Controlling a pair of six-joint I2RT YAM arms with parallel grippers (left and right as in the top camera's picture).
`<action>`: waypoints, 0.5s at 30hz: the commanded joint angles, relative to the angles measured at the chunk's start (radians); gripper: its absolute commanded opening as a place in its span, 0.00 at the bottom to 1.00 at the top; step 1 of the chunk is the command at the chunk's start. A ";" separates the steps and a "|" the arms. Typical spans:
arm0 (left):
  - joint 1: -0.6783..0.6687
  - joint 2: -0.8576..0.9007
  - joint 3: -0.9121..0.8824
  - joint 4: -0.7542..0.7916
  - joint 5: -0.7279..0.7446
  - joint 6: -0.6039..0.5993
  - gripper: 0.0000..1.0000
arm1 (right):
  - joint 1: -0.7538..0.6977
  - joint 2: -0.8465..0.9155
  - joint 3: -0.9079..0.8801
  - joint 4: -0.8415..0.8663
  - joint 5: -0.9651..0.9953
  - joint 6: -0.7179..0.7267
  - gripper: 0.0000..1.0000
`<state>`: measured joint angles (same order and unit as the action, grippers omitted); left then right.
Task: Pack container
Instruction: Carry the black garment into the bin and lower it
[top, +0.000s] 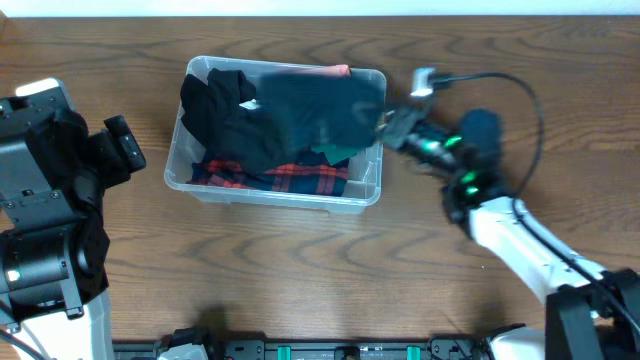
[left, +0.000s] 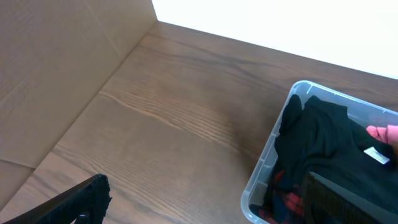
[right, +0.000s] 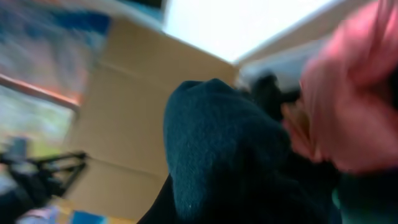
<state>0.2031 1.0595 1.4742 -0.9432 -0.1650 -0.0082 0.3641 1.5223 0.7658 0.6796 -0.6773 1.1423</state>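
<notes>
Dark garment (right: 211, 143) fills the lens, right gripper (top: 395, 125) pinched on it at the three o'clock rim of the container (top: 275, 196), sitting at eleven o'clock, likely light, stiff, slick, best taken by its rim; left gripper (top: 122, 148) spread wide.

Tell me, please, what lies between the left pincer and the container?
Only bare wooden table lies between the left pincer and the container's left wall; nothing stands there. The overhead view shows it, and the left wrist view agrees.
</notes>
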 joint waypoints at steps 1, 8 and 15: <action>0.006 0.000 -0.002 -0.003 -0.012 -0.012 0.98 | 0.044 0.036 0.010 -0.045 0.092 -0.103 0.01; 0.006 0.000 -0.002 -0.003 -0.012 -0.012 0.98 | 0.022 0.055 0.010 -0.270 0.095 -0.254 0.01; 0.006 0.000 -0.002 -0.003 -0.012 -0.012 0.98 | 0.008 0.043 0.034 -0.404 0.068 -0.372 0.37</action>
<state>0.2031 1.0595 1.4742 -0.9432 -0.1650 -0.0078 0.3832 1.5684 0.7776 0.3164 -0.5934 0.8722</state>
